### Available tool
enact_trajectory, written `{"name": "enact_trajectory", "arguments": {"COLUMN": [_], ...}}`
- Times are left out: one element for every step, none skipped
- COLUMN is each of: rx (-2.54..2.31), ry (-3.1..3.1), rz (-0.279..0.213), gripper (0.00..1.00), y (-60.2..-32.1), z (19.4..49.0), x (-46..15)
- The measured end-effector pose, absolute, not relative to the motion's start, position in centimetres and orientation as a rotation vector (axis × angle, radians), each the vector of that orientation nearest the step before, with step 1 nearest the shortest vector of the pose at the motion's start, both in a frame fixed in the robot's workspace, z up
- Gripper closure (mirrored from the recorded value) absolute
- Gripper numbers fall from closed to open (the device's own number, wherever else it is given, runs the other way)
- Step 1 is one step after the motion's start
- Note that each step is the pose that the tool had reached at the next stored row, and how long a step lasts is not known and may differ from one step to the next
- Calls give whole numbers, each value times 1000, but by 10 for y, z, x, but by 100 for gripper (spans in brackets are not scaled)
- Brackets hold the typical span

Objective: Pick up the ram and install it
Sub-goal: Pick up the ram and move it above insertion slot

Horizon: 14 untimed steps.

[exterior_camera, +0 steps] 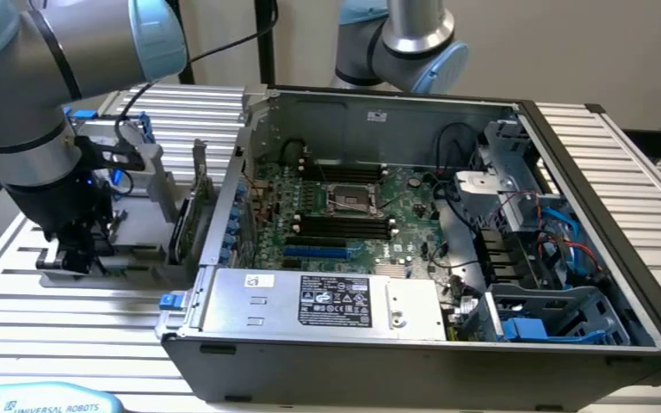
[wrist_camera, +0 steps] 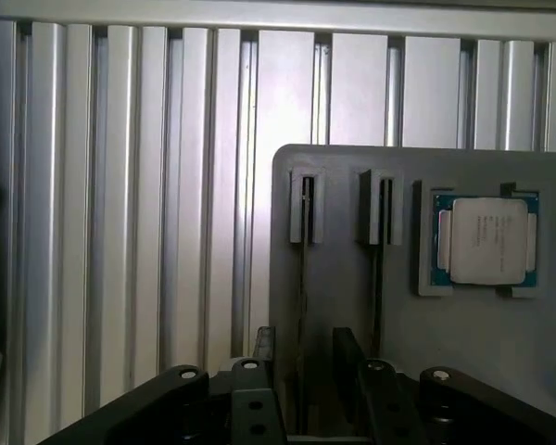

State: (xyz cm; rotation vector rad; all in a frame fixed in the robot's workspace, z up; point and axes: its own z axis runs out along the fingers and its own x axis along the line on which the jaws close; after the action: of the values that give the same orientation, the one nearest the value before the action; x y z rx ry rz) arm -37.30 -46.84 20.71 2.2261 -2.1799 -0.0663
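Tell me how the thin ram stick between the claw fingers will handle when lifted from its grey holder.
Probably light and stiff: the thin ram stick looks blade-slim edge-on. Likely to bind if tilted, since the grey holder's slot hugs it.

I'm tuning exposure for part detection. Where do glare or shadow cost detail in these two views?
Wrist view: the table slats glare nearly white, the processor lid shines pale, the holder slots go black. Exterior view: the computer case interior is evenly lit, but the gripper reads as one dark mass.
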Motion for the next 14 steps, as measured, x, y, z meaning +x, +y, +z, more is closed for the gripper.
{"name": "enact_trajectory", "arguments": {"rx": [2227,2229,2230,2231,2232,2234,2234,2235,2235,2236,2237,2238,2238,2238], "ry": [-2179,-2178,-2177,-2177,-2178,-2179,-2180,-2181,-2181,-2182,-2182,-2183,-2183,-2183], "rz": [-66,-65,-65,-63,-62,-61,-61,-63,-64,-65,-67,-68,-69,-69], "gripper": [62,62,62,62,62,62,62,62,62,62,62,62,62,62], "y": [-468,-468,-468,-468,-468,-468,-468,-468,-468,-469,-469,-469,-469,-469], "z": [205,203,202,200,198,197,197,196,196,196,196,196,196,196], "x": [-373,-373,-373,-373,-373,-373,-373,-373,-373,-373,-373,-373,-373,-373]}}
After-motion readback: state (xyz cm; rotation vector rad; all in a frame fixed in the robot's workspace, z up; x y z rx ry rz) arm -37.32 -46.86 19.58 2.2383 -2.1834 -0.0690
